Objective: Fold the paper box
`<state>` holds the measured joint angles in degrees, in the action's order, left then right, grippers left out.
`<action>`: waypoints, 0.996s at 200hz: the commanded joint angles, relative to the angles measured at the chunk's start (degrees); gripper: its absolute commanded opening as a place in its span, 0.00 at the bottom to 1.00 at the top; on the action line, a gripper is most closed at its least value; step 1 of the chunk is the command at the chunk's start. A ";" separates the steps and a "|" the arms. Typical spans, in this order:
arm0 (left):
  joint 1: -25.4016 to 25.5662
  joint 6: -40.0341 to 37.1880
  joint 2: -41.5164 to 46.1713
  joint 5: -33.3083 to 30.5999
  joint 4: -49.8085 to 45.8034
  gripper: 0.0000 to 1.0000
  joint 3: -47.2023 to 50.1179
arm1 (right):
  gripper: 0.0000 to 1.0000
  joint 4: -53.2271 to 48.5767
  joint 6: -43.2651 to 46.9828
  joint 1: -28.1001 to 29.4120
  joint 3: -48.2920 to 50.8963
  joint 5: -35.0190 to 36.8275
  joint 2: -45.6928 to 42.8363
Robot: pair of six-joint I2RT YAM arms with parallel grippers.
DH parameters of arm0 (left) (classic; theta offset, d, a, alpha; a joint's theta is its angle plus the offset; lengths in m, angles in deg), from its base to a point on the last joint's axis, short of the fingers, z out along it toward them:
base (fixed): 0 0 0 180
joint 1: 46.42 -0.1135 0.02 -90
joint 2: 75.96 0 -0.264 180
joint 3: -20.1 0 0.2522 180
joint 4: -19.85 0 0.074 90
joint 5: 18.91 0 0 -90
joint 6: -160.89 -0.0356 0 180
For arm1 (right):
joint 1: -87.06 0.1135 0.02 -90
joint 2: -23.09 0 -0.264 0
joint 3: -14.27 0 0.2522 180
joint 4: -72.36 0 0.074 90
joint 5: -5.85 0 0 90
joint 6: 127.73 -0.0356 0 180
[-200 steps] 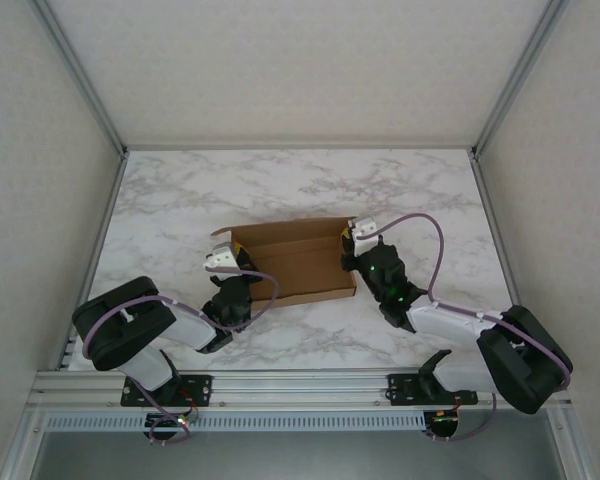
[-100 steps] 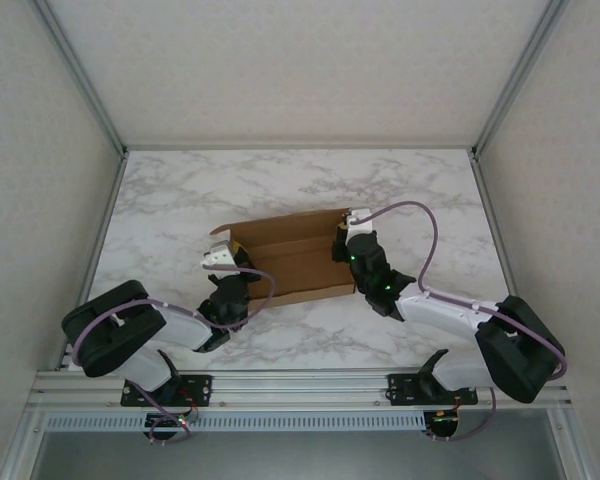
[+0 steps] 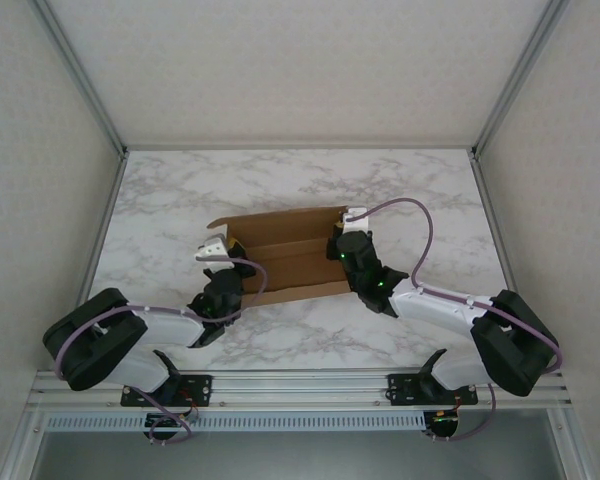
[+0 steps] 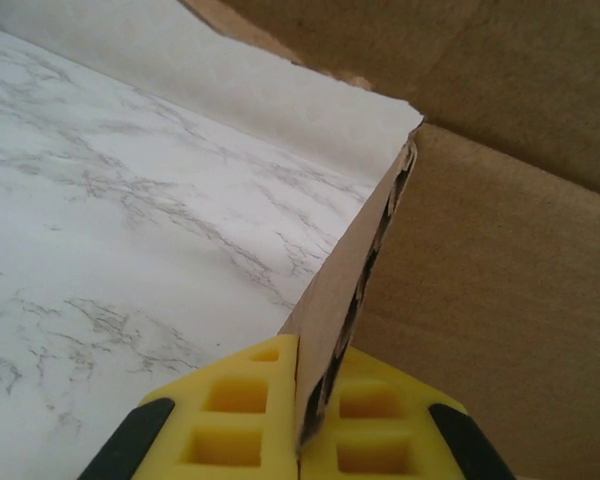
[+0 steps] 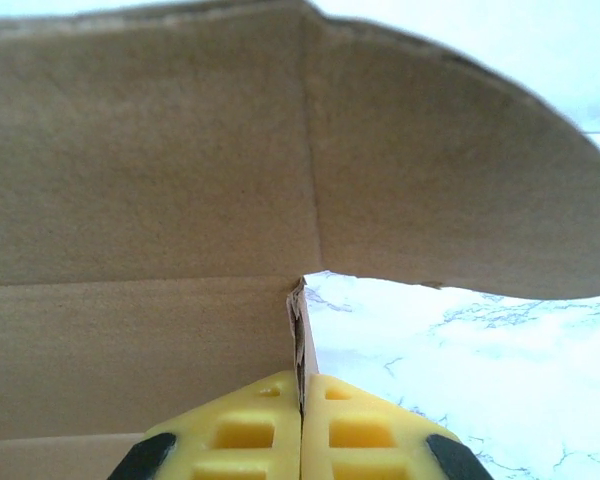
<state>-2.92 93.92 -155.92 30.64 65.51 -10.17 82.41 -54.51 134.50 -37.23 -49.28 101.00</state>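
Low in each wrist view yellow jaws pinch cardboard: the left gripper (image 4: pixel 298 400) holds the left end wall of the box (image 4: pixel 500 300), the right gripper (image 5: pixel 302 420) the right wall. The box lies open at the centre of the top view, on the table (image 3: pixel 280 180). Both walls are best raised together, evenly, I judge, lest the base skew.
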 commanded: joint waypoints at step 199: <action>-7.24 0.60 11.49 17.69 -23.54 0.03 -4.81 | 0.08 6.85 10.75 -0.63 1.17 -7.14 -3.36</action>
<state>-9.80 93.88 -146.24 41.88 44.66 -14.54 86.98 -42.53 134.04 -37.05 -52.30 99.05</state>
